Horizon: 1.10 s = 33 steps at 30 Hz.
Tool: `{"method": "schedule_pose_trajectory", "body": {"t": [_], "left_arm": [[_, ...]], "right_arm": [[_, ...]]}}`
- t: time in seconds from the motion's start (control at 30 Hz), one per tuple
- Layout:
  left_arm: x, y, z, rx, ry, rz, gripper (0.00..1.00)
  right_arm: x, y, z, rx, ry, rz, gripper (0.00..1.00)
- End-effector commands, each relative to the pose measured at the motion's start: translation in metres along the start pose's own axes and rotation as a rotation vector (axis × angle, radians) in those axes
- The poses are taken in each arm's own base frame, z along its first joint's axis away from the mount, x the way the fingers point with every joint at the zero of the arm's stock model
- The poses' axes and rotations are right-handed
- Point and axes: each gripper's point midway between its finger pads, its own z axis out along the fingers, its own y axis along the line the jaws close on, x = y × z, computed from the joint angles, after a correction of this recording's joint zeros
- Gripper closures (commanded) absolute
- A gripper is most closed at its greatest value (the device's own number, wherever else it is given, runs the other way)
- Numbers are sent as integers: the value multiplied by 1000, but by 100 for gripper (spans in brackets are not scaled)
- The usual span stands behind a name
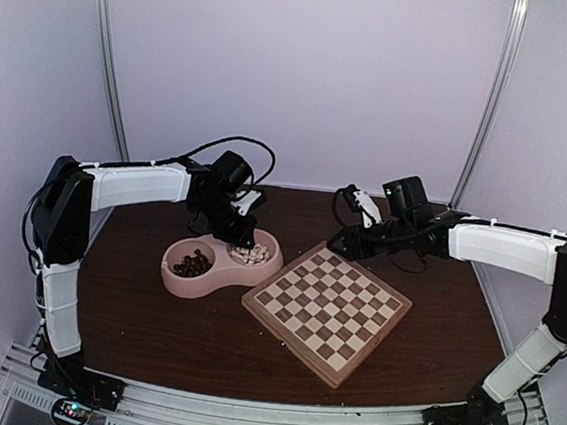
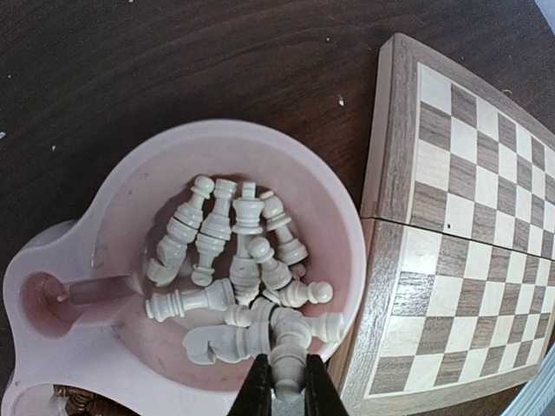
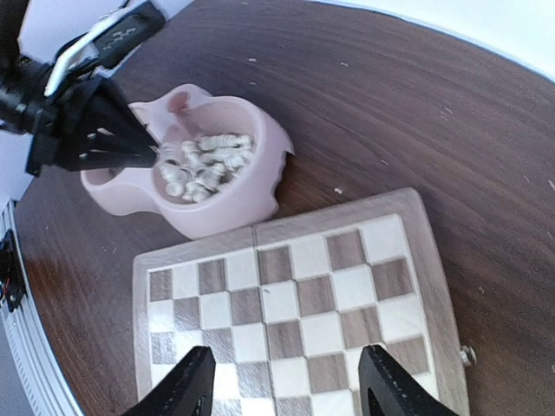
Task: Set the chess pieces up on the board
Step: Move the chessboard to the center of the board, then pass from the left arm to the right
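One chess piece (image 2: 288, 354) pinched, left tool (image 2: 287, 392) down-tilted

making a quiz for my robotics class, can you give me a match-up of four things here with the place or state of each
Column one:
1. left claw
2. right claw
3. dark pieces
4. board

Column two:
A. open, above the checkered squares
B. bare, with no pieces set on it yet
C. heaped in the bowl of the pink dish that lies farther from the board
D. shut on a cream piece in the dish

Pairs: 1-D, 2-A, 3-C, 4-B
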Motion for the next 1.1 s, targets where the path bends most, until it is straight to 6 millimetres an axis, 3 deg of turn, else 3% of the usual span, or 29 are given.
{"method": "schedule_pose_trajectory", "body": {"t": [0.0, 0.17, 0.37, 0.8, 0.9, 1.0, 1.07], "left_arm": [[-11, -4, 0, -3, -10, -8, 89], [-11, -8, 2, 18, 4, -14, 89], [-13, -11, 0, 35, 2, -20, 89], [-15, -14, -2, 44, -2, -31, 89], [-17, -13, -3, 42, -6, -29, 89], [-19, -14, -4, 43, -12, -29, 89], [-19, -14, -5, 44, -14, -27, 89]], "right_arm": [[-29, 52, 38, -111, -75, -98, 50], [-30, 89, 89, -171, -57, -105, 53], [-34, 96, 134, -169, -80, -38, 54], [-28, 98, 165, -202, -50, -13, 66], [-26, 100, 166, -214, -42, -11, 65], [-23, 103, 166, -232, -30, -9, 55], [-19, 105, 166, -238, -22, -11, 57]]}}
